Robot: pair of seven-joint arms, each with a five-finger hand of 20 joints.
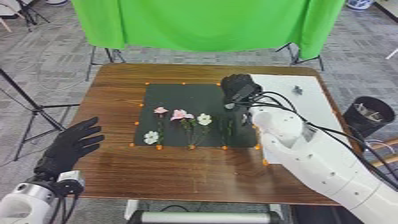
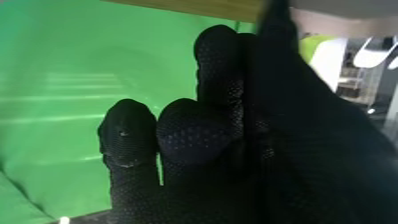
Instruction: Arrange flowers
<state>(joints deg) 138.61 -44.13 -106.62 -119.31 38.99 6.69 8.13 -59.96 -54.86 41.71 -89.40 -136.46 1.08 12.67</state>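
Note:
In the head view my right hand (image 1: 238, 89) is over the upper right corner of the dark mat (image 1: 182, 94), fingers relaxed and no flower visible in it. The right wrist view shows the same hand (image 2: 200, 145) with its fingers close together. On the mat lie a small pink flower (image 1: 161, 110), a larger pink flower (image 1: 181, 115), a white flower (image 1: 204, 119) and, lower left, another white flower (image 1: 151, 136). Green stems (image 1: 228, 131) lie at the right. My left hand (image 1: 69, 148) is open above the table's left edge, apart from the flowers.
Orange markers (image 1: 192, 147) line the mat. A white sheet (image 1: 306, 107) with a small grey object (image 1: 298, 90) covers the right side of the wooden table (image 1: 115, 167). A black bin (image 1: 369, 114) stands beyond its right edge, and a green cloth (image 1: 204, 25) hangs behind.

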